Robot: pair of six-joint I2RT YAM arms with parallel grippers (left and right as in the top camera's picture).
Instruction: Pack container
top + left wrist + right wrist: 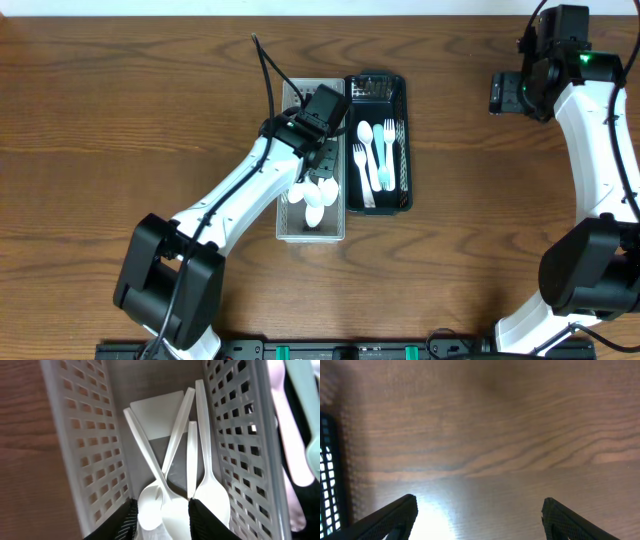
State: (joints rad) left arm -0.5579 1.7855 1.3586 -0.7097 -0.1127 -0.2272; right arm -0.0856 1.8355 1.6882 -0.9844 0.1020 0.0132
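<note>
Reaches the left arm over the white basket (310, 232) at the middle of the table (120, 100), long sides running away from the robot. Holds the left gripper (163, 521) at the spoons in that basket, fingers (129, 522) parted about two overlapping spoon bowls. Cannot tell from these views whether pinching them or not.

Shows four white spoons (170, 460) in the left wrist view, all lying lengthwise in the basket. Bowls at the gripper end, handles pointing off toward the far wall. Two handles crossing just above the bowls, two more nearly parallel beside the right-hand wall. A flat white card (155, 412) on the basket floor under the handle tips. Overhead, bowls heaped at the near end of the basket, handles hidden under the arm.

Has the dark basket (406, 150) just beside the white one on its right, parallel to it. White and teal cutlery (375, 165) inside, laid lengthwise side by side, heads toward the far end and handles toward the robot.

Holds the right gripper (480, 525) well apart from both baskets, above bare table, fingers spread wide with nothing between them. Catches only an edge of the dark basket at the left margin of the right wrist view.
</note>
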